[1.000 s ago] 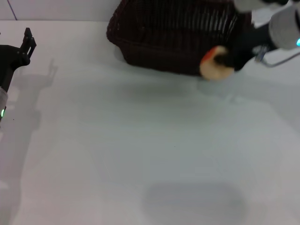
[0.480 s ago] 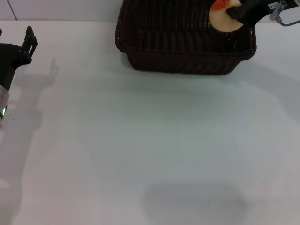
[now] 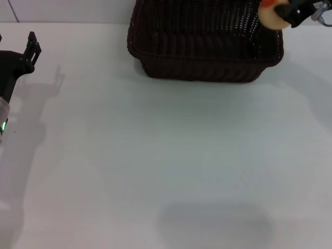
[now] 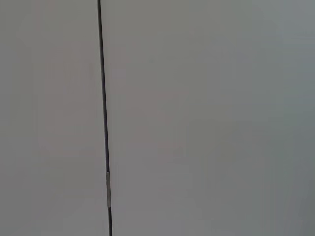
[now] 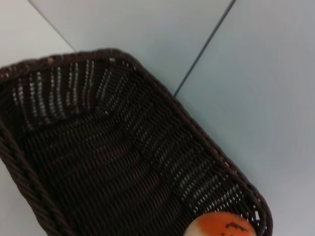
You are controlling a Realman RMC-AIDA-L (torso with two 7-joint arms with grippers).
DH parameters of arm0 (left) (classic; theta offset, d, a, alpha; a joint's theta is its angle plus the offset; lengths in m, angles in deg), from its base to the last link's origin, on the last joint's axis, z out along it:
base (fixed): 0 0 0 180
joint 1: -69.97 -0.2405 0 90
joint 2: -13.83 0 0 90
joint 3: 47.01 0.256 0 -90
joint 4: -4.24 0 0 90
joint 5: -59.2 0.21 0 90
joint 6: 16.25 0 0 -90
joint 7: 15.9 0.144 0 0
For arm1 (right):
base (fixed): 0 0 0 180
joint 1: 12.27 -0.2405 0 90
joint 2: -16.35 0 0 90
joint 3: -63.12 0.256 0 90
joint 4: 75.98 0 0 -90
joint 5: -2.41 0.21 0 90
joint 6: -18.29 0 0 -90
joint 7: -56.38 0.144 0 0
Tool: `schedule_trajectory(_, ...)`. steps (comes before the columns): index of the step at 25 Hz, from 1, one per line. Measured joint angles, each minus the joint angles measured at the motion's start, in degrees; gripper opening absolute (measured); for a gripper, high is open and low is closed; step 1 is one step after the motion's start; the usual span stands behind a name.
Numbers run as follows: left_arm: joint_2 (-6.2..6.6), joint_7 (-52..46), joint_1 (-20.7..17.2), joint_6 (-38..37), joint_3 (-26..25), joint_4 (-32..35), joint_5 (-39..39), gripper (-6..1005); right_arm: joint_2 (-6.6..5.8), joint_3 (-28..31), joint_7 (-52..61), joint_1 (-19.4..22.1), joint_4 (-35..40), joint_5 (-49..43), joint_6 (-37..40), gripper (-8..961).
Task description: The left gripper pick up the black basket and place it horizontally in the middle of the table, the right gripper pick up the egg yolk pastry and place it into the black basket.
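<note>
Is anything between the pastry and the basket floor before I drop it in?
Nothing visible. The right gripper holds the egg yolk pastry above the black basket near its right end, and the right wrist view shows the basket floor bare.

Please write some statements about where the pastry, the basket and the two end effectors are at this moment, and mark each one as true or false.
1. The egg yolk pastry is lying on the table in front of the black basket. False: the right end effector holds it up over the basket's right end.
2. The basket has nothing lying inside it. True: the right wrist view shows only bare weave.
3. The left end effector is gripping the basket's rim. False: it is far off at the table's left edge, touching nothing.
4. The basket stands upright with its opening upward. True.
5. The pastry has an orange-red patch. True.
</note>
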Motion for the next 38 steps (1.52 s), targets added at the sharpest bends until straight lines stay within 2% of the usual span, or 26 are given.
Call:
schedule_trajectory(9,0.07,0.0,0.4,0.0,-0.1,0.1,0.0,777,0.0,-0.1,-0.1,0.3,0.0,-0.4,-1.1,215)
schedule_trajectory(12,0.09,0.0,0.5,0.1,0.0,0.2,0.0,777,0.16,-0.9,0.0,1.7,1.7,0.0,-3.0,333)
schedule_trajectory(15,0.1,0.0,0.6,0.1,0.0,0.3,0.0,778,0.41,-4.3,0.1,5.1,3.2,0.4,-9.5,451)
schedule_trajectory(17,0.09,0.0,0.6,0.1,-0.1,0.4,-0.1,778,0.41,-7.3,0.1,7.7,2.5,0.4,-15.7,699)
schedule_trajectory(24,0.17,0.0,0.6,0.4,-0.1,0.7,-0.3,777,0.41,-14.8,0.2,13.4,-7.7,1.5,-39.1,731)
schedule_trajectory(26,0.2,0.0,0.7,0.6,-0.1,0.7,-0.3,777,0.45,-17.8,0.2,15.3,-11.4,2.2,-50.2,731)
schedule_trajectory(34,0.27,0.0,1.0,1.1,-0.3,1.3,-0.3,777,0.61,-32.2,0.7,21.2,-23.5,10.4,-86.6,732)
schedule_trajectory(38,0.27,0.2,1.0,1.1,-1.1,1.4,-0.3,778,0.62,-39.1,8.4,23.6,-30.5,11.3,-102.9,732)
